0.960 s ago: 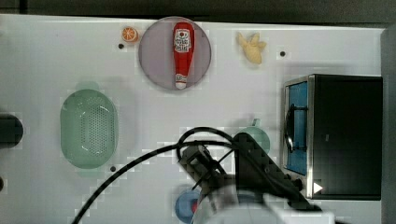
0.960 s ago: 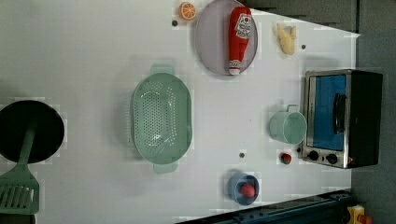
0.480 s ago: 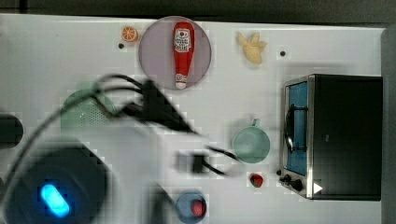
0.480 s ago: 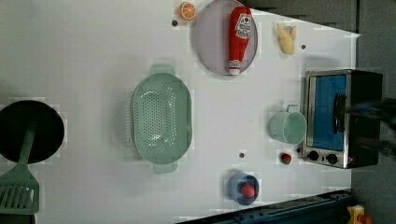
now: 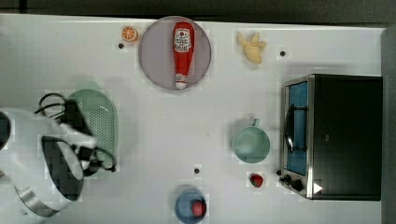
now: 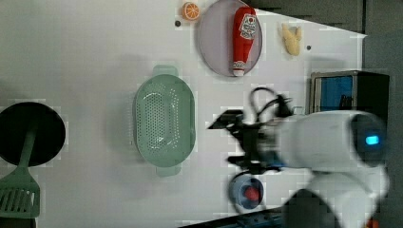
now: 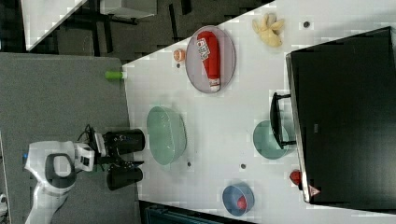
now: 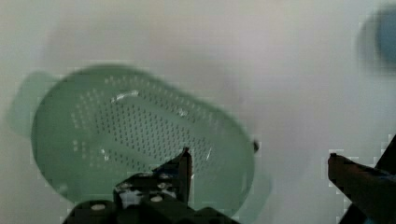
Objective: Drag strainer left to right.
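The hand [image 8: 257, 161], wide open and holding nothing, should hook the light, stiff, slippery-looking strainer [image 8: 140, 144] by its rim.

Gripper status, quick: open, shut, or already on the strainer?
Gripper: open, holding nothing, hovering above the strainer.

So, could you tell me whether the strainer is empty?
Empty: the strainer shows only its bare perforated bottom in the left and wrist views.

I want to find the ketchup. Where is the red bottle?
The ketchup bottle lies on the round grey plate at the far edge in the top view, between the orange slice and the banana.
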